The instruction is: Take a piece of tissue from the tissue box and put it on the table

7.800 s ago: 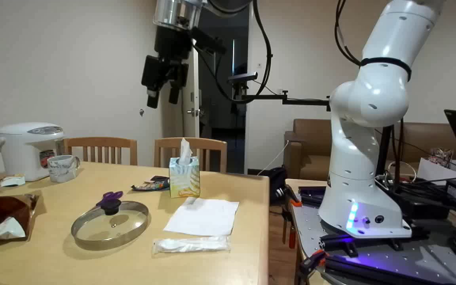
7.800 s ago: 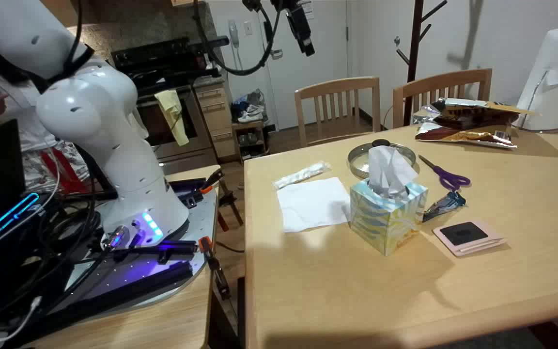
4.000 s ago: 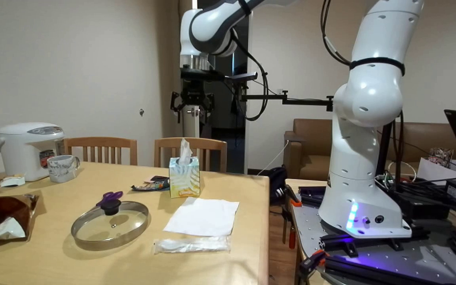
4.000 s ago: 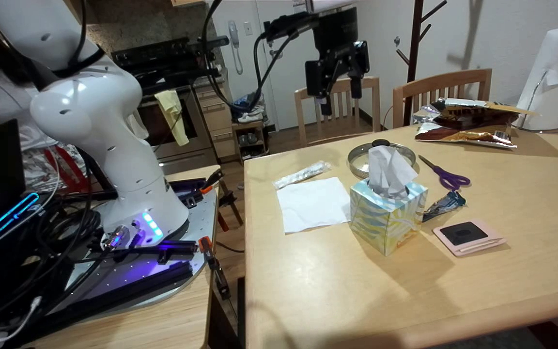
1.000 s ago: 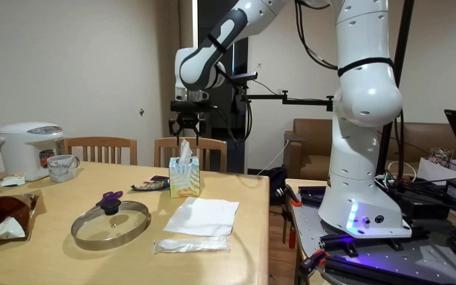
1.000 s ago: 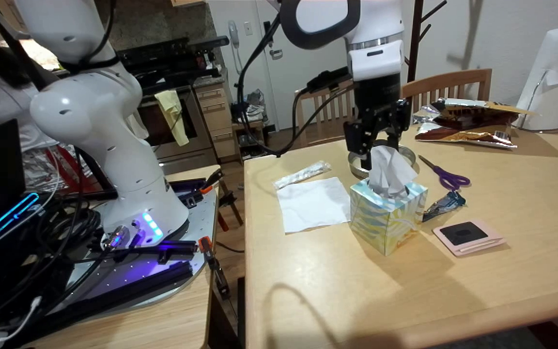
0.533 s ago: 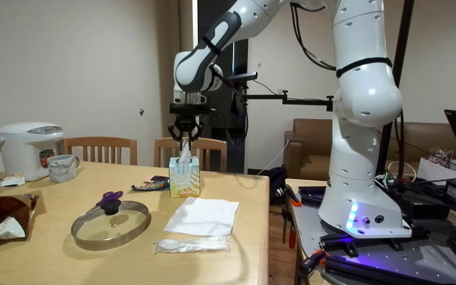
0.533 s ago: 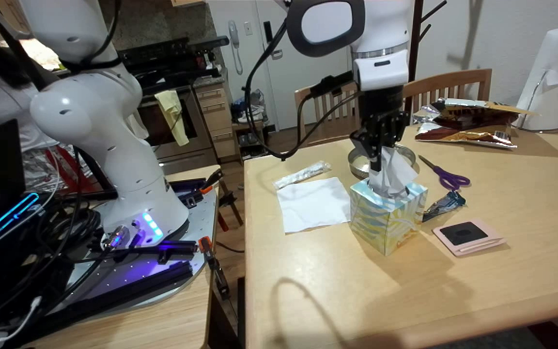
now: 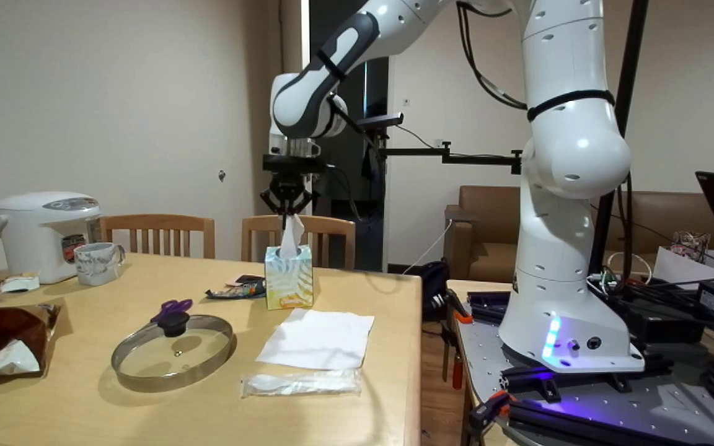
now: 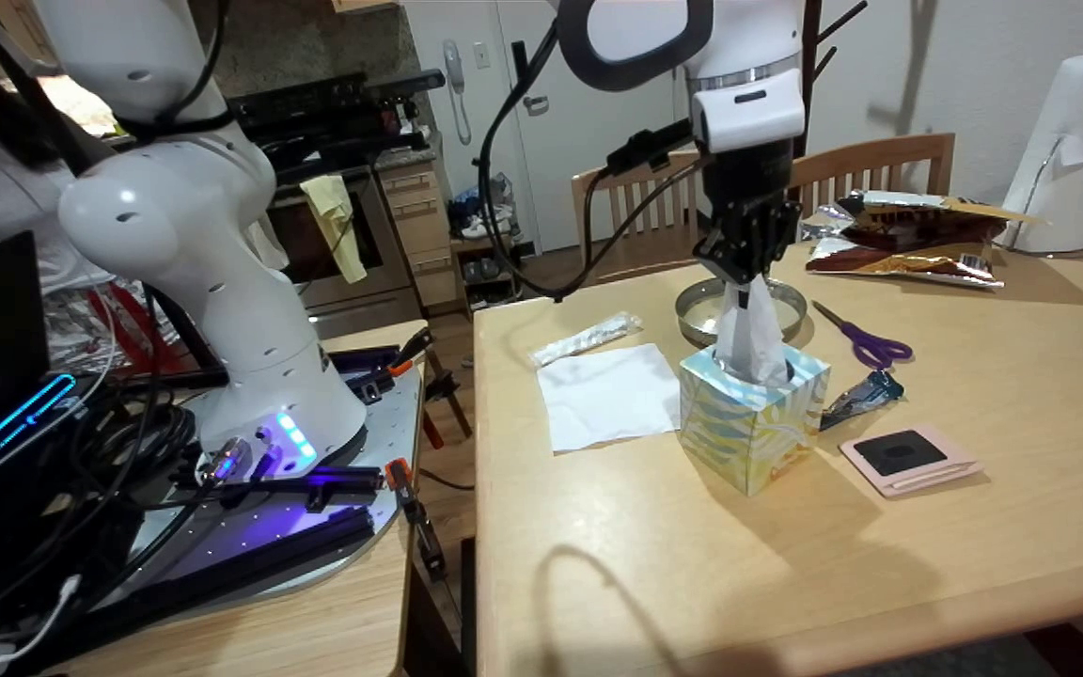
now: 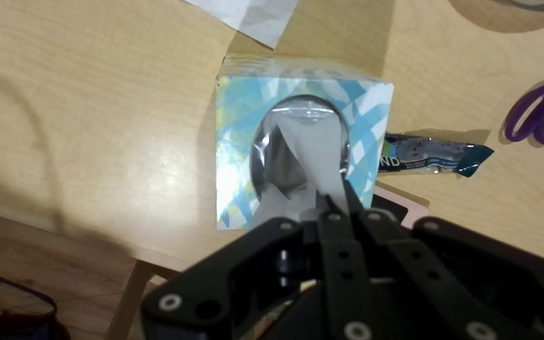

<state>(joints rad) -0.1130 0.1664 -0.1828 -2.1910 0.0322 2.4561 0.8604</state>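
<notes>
The patterned blue, white and yellow tissue box [image 10: 728, 423] stands upright on the table [image 10: 635, 555] and shows in both exterior views. From its oval opening a white tissue [image 10: 750, 340] rises to a narrow peak, its lower part still inside the box. Right above the box, pointing down, my gripper [image 9: 286, 222] is shut with the tissue's top pinched between its fingers. Seen from the wrist view, the tissue [image 11: 324, 151] runs taut from the opening up to the fingertips [image 11: 354, 196]. The tissue's very top is hidden by the fingers.
A flat white sheet [image 9: 317, 339] and a plastic-wrapped item [image 9: 300, 383] lie near the box. Around it are a glass lid [image 9: 174, 359], purple scissors [image 10: 871, 348], a snack bar [image 11: 428, 153] and a pink wallet [image 10: 908, 461]. Chairs stand behind the table.
Over the last second the gripper came down over the tissue, closed on its top and rose slightly. The tissue has gone from standing loosely to a narrower, pinched peak; the box stays put.
</notes>
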